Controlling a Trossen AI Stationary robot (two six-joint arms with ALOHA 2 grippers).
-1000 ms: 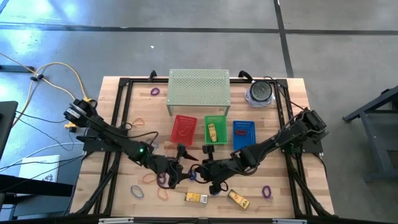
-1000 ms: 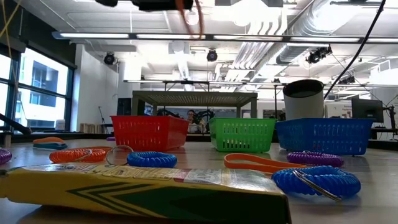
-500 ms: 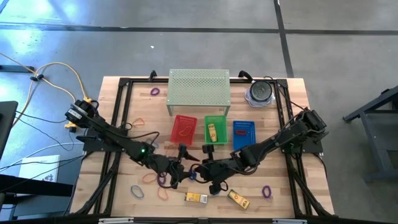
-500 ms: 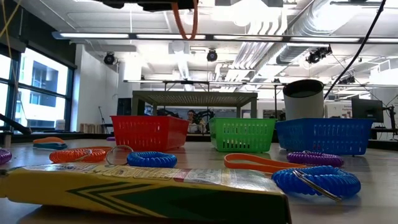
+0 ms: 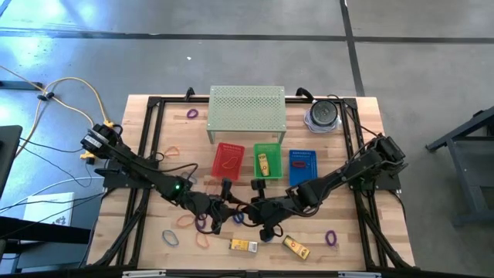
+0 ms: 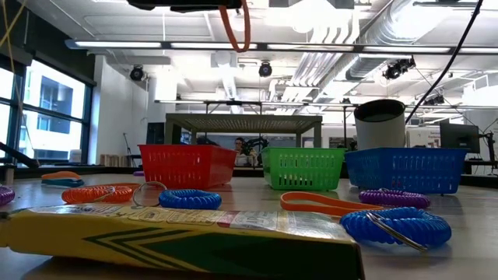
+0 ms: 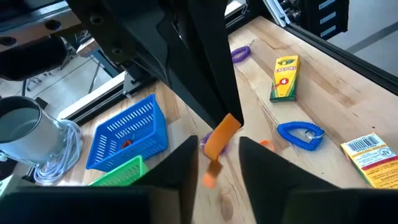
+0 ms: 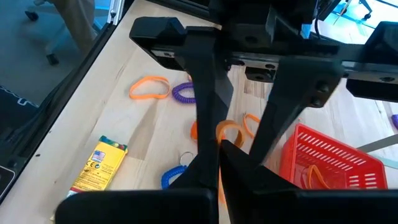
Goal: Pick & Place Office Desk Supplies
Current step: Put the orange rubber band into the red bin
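An orange rubber band point(image 7: 219, 138) hangs in the air over the middle of the table's near half, between my two grippers. My right gripper point(image 8: 219, 163) comes from the table's right and is shut on it. From the left, my left gripper point(image 7: 219, 168) has its two fingers closed in on the band just below. The low view shows the band point(image 6: 235, 23) as a narrow loop, high above the tabletop. Two yellow crayon boxes point(image 5: 243, 245) point(image 5: 296, 247) and loose bands lie on the near part of the table. My left gripper has the band's lower part point(image 7: 210, 150) between its two fingers, one on each side, coming nearly level from the table's left. The band is narrower than the gap between them and hangs clear of the table. My right gripper pinches the band's upper end point(image 7: 231, 121) between its shut fingers, slanting down from the table's right. The band hangs below them, clear of the table.
A red basket point(image 5: 228, 161), a green basket point(image 5: 267, 151) with a yellow box in it, and a blue basket point(image 5: 302, 166) stand in a row beyond the grippers. Behind them stand a perforated green shelf point(image 5: 247, 108) and a round container point(image 5: 323, 116).
My left gripper's fingers have drawn together around the hanging orange band while both arms have kept still. In the low view the band is still a narrow loop.
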